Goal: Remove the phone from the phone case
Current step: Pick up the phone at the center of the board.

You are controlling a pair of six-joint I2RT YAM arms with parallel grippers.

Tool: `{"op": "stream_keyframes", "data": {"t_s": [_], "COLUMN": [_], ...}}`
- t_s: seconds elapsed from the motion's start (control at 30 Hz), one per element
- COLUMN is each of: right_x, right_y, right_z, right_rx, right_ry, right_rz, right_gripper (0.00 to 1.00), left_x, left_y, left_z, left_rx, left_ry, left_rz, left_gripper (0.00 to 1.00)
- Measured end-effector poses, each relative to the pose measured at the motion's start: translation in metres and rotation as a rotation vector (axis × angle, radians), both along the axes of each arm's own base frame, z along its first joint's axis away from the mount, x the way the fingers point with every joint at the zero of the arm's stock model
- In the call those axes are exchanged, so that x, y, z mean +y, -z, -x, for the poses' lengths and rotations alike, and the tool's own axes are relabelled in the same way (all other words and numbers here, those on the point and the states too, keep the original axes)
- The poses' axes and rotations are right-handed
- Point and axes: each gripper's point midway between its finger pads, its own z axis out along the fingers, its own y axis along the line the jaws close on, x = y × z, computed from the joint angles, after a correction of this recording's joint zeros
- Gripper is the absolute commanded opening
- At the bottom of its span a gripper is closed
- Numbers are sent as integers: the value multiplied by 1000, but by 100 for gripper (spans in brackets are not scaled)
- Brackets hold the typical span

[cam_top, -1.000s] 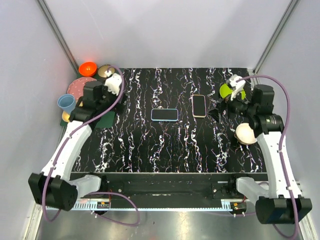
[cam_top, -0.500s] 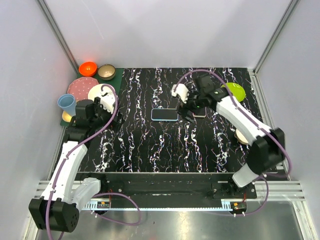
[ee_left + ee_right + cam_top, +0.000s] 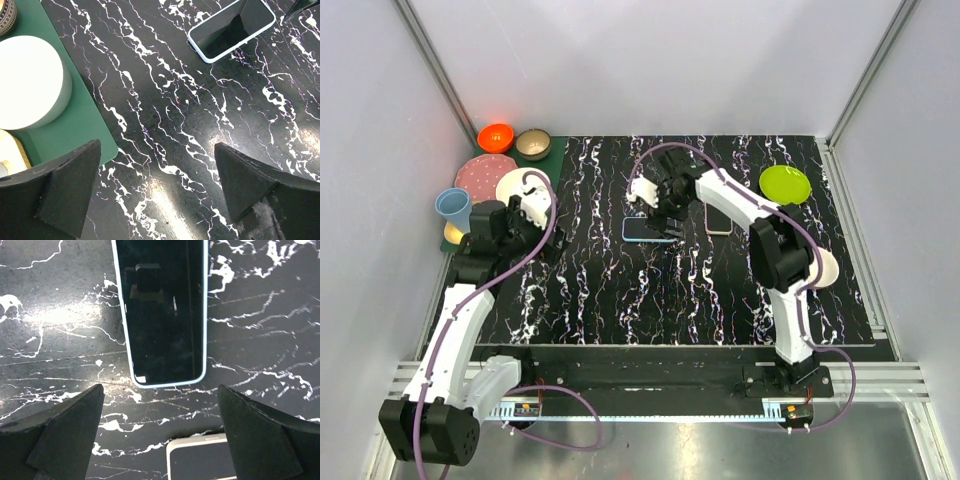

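Swinging in from the far right edge of the desk within the last second, the right arm now reaches across the middle, and the right claw hangs directly over the phone. The phone lies flat, screen up, inside its pale-blue phone case, untouched and not shifted from where it lay a second ago. The right claw is released, jaws wide, with nothing between them; the wrist view shows the bottom end of the case just ahead of the fingertips. A second handset lies just beside, near the claw's lower edge.

The left claw has drawn back a little from the green mat and the white bowl. It is also released and empty, well apart from the phone.

By my reading, the approach is done and the extraction has not begun: the phone is fully seated, and a grip on the case rim comes next.

No brand, label or writing is legible; the screen shows only reflections.
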Motion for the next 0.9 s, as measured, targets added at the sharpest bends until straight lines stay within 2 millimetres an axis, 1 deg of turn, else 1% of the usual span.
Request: {"op": "stream_keyframes", "data": {"t_s": [0.07,0.13,0.2,0.33,0.43,0.53,0.77,0.9], "right_x": [6,12,15,25,33,36,36,37], "right_y": [10,15,15,10,11,18,46,50], "right_z": [1,3,6,8,5,5,5,4], "right_rx": [26,44,55,64,72,89,136,141], "right_ry": [-29,-57,-81,-130,-157,-163,-162,-163], "right_rz": [12,17,19,8,1,1,26,30], "right_gripper": [100,100,100,100,100,100,100,100], "left_x": [1,1,1,0,-2,-1,-2,-3], "left_y": [2,5,6,7,8,10,8,8], "left_z": [1,2,2,3,4,5,6,6], "left_rx": [6,16,18,22,28,33,34,34], "left_ry": [-1,4,7,17,26,30,40,50], "left_rz": [4,12,17,28,38,45,63,71], "left_gripper": [99,99,99,99,99,99,99,99]}}
